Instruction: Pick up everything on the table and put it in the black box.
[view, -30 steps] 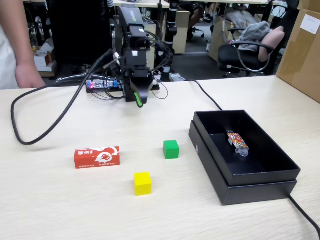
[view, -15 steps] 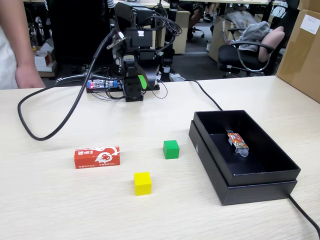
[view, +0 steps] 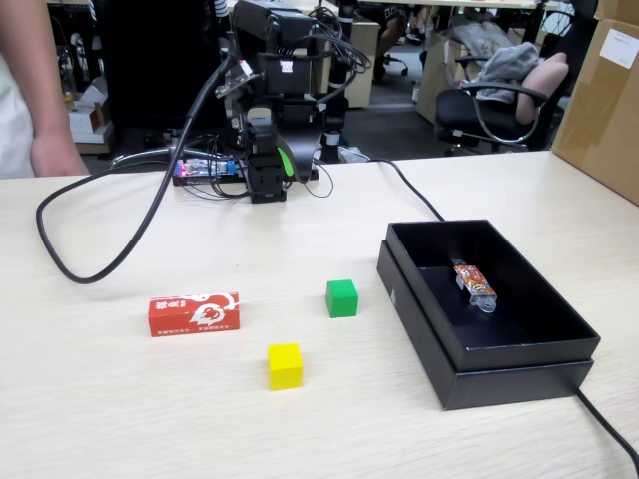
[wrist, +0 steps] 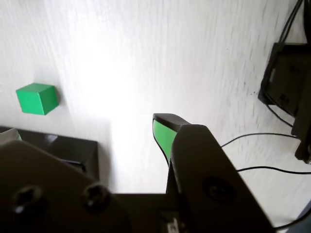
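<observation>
On the pale wood table [view: 120,419] lie a red carton with white print [view: 194,313], a green cube [view: 341,297] and a yellow cube [view: 285,365]. To their right in the fixed view stands the black box [view: 519,354]. My gripper [view: 275,180] hangs at the back of the table over the arm's base, far from all three. In the wrist view the gripper [wrist: 126,141] is open: table shows beside the green-padded finger [wrist: 163,133] and nothing is held. That view also shows the green cube [wrist: 36,98] at the left and a corner of the black box [wrist: 73,145].
An orange-patterned packet [view: 473,282] lies inside the box. A thick black cable [view: 100,259] loops across the table's left side, and a thin one runs by the box's far corner. A brown carton [view: 604,100] stands at the right edge. A person [view: 30,90] stands at back left.
The arm has folded back and upright over its base, the gripper staying at the back of the table. The carton, cubes and box have not moved.
</observation>
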Motion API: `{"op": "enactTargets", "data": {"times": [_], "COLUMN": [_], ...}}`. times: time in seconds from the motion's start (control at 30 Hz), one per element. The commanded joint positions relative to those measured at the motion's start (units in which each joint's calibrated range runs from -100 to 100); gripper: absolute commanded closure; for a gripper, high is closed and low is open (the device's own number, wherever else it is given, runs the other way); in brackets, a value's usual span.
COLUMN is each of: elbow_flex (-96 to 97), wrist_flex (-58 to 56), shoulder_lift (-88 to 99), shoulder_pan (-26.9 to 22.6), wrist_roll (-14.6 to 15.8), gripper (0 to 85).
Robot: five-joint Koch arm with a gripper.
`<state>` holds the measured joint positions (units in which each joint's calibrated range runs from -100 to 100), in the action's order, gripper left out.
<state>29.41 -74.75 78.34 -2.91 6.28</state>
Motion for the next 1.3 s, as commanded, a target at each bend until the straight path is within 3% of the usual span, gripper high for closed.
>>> {"op": "enactTargets", "data": {"times": [0.0, 0.5, 1.27], "elbow_flex": [-7.0, -31.6, -49.4], "wrist_flex": [0.1, -0.1, -0.1], "shoulder_lift": [-7.1, -35.5, -76.2], "shoulder_pan": [-0.4, -1.8, 0.3], "wrist_roll": [0.2, 2.4, 3.3], "gripper": [34.5, 34.5, 34.2]}}
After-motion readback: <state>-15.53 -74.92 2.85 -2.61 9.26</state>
